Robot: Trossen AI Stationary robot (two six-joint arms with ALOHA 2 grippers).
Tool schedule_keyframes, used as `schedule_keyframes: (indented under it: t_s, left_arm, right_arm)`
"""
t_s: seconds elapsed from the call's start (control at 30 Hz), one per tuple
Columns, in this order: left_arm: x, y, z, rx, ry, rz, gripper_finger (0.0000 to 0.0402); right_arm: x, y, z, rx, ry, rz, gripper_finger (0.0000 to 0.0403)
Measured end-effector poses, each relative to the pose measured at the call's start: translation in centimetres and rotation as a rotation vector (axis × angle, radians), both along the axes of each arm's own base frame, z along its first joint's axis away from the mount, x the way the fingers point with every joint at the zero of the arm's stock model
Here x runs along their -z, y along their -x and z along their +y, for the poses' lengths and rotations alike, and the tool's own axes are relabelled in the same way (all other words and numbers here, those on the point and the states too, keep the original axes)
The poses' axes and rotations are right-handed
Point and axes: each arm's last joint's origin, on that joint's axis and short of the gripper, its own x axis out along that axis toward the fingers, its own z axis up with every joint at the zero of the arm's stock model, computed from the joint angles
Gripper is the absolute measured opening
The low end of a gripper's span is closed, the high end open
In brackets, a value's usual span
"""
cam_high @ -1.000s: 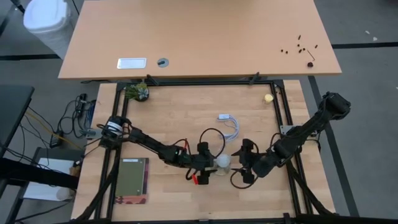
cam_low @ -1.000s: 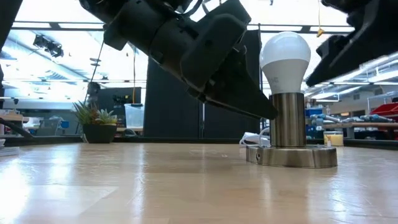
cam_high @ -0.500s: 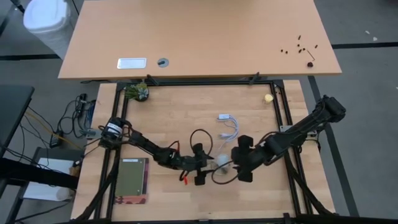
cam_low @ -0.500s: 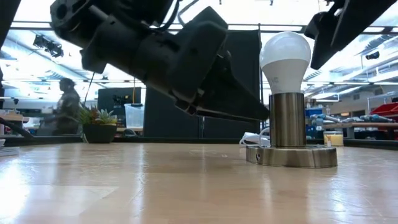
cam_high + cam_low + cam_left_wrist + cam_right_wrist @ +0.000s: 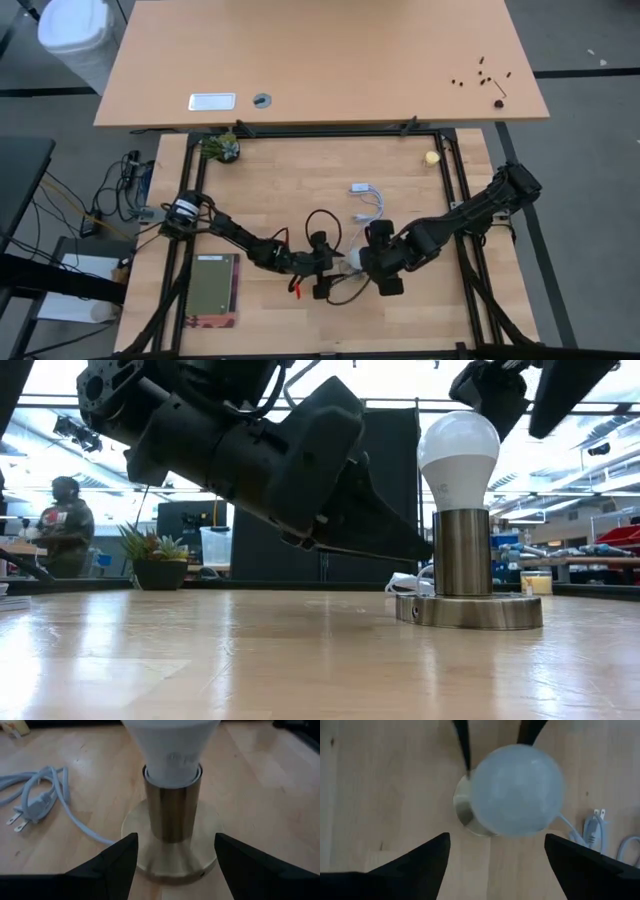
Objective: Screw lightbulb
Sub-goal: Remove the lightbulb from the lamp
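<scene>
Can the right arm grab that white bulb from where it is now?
Probably yes. The right tool hangs open straight above the lightbulb, nothing between them. The left tool sits low by the metal socket, clear of the globe.

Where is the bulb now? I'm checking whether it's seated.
High view: the bulb stands in the socket near the table's middle, between the left gripper and right gripper.

Lightbulb (image 5: 458, 455) upright in socket base (image 5: 470, 610), plug cord (image 5: 35, 802) apparently just behind, potted plant (image 5: 155, 560) far left.
</scene>
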Motion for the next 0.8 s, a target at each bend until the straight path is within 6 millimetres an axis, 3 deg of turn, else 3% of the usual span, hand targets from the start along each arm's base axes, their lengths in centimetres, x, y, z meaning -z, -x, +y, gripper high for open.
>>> schedule_keyframes:
  t_s: [0.37, 0.8]
  left_arm:
    - [0.0, -0.5, 0.2, -0.011, 0.002, -0.058, 0.0266]
    - [-0.3, -1.0, 1.2, 0.001, -0.026, -0.087, 0.0266]
  right_arm:
    - [0.6, -1.5, -1.5, 0.019, -0.116, 0.033, 0.0397]
    - [0.5, -2.6, -2.0, 0.053, -0.089, -0.062, 0.0384]
